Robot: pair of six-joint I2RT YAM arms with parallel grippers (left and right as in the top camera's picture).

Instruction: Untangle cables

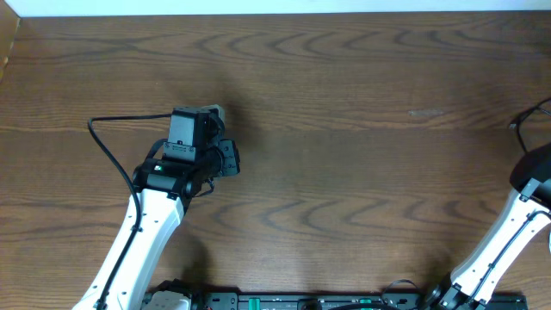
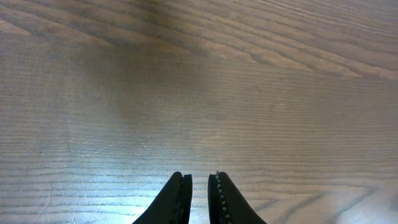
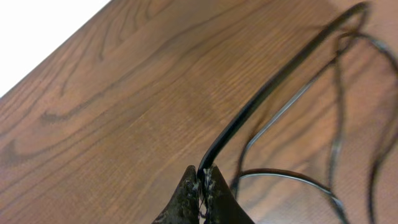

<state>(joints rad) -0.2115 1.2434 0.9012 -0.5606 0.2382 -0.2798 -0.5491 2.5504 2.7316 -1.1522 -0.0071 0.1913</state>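
Pinching black cable (image 3: 273,89) with right hand (image 3: 202,171), cable running toward 1 o'clock; looking light, floppy, so squeezing single strand tight. Left hand (image 2: 199,180) closed, empty.

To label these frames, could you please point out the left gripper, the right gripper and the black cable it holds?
left gripper (image 2: 198,178): left wrist view, midway between its fingertips.
right gripper (image 3: 202,177): right wrist view, midway between its fingertips.
black cable (image 3: 273,87): right wrist view, mid-length.

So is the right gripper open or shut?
Shut. In the right wrist view the right gripper has its fingertips together, pinching a black cable that rises from between them.
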